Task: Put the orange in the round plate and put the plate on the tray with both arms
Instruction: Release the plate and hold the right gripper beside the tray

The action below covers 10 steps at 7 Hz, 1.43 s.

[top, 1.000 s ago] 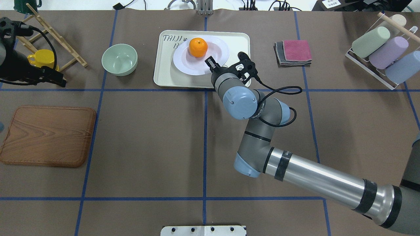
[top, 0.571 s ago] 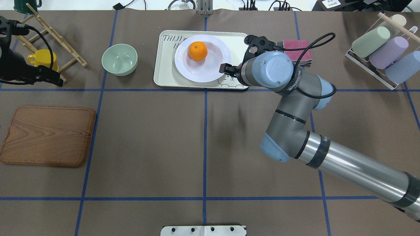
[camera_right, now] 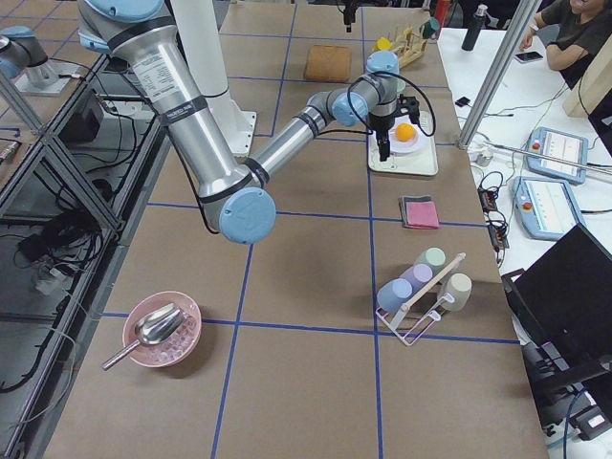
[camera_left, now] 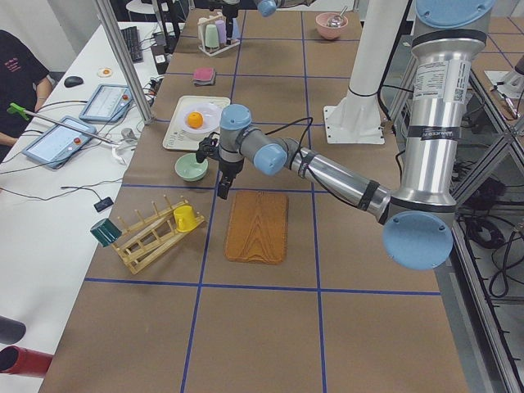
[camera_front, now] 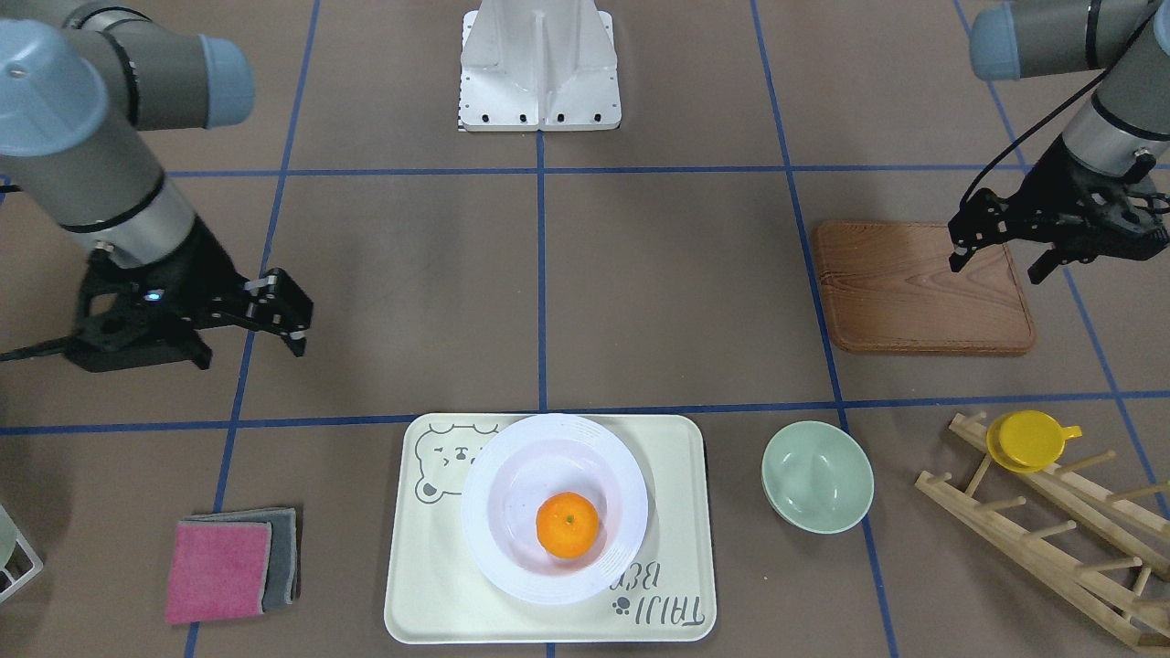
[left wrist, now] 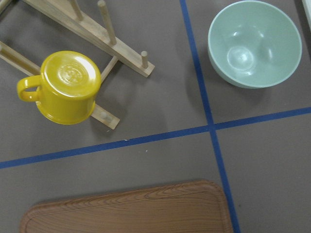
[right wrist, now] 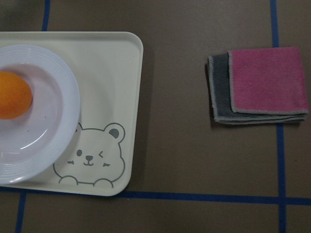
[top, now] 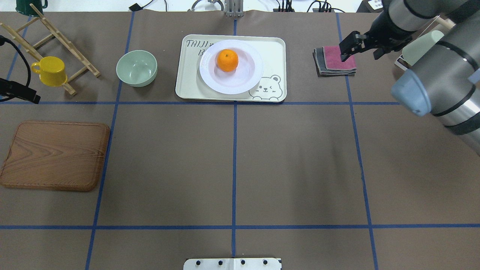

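table [top: 232,168]: brown, with blue tape lines that make big squares.
wooden board [top: 54,155]: lies flat on the table, close to the robot, on its left side.
left gripper [camera_front: 998,265]: up in the air by the wooden board. Its fingers are spread apart and there is nothing in them.
right gripper [camera_front: 249,349]: up in the air on the robot's right side, near the cloths [camera_front: 219,567] and away from the tray [top: 272,52]. Its fingers are spread apart and there is nothing in them.
tray: cream, with a bear face, on the far middle part of the table.
round plate [top: 225,84]: white, sits on the tray.
orange [top: 227,60]: sits in the round plate, near its middle.
green bowl [top: 136,68]: on the table just beside the tray, on the robot's left.
cloths: a pink one on grey ones, folded, on the other side of the tray.
yellow cup [top: 50,71]: upside down on the wooden rack [top: 80,62], far off on the left.
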Available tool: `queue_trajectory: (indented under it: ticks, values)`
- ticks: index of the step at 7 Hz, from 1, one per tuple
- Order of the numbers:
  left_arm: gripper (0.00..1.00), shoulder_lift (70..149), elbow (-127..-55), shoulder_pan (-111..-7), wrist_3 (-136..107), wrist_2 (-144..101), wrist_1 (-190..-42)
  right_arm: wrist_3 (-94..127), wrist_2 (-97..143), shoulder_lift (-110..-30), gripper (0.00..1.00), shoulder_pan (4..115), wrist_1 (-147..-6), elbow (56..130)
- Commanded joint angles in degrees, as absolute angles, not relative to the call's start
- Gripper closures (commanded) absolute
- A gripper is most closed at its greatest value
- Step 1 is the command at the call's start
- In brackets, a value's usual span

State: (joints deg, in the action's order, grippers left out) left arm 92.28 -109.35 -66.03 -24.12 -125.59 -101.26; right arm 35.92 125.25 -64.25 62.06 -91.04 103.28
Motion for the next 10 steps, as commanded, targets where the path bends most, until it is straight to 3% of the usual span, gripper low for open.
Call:
queue_trajectory:
  ticks: [1, 3, 6, 10]
  values:
    - [0.03, 90.9, -104.0, -71.6, -12.5, -130.4, -98.5, 21.3, 127.4, -72.6, 0.0, 69.6, -91.6, 105.3]
    - [0.02, 91.2, -103.9, -74.7, -5.2, -130.6, -86.2, 17.6, 128.9, -81.8, 0.0, 77.4, -95.3, 106.5]
    - [0.02, 90.3, -103.9, -78.9, -2.1, -132.3, -85.5, 8.2, 133.6, -97.8, 0.0, 82.9, -94.2, 107.1]
    - [0.02, 84.7, -104.0, -80.9, -1.8, -133.2, -91.5, 8.8, 133.9, -98.2, 0.0, 82.9, -94.3, 107.4]
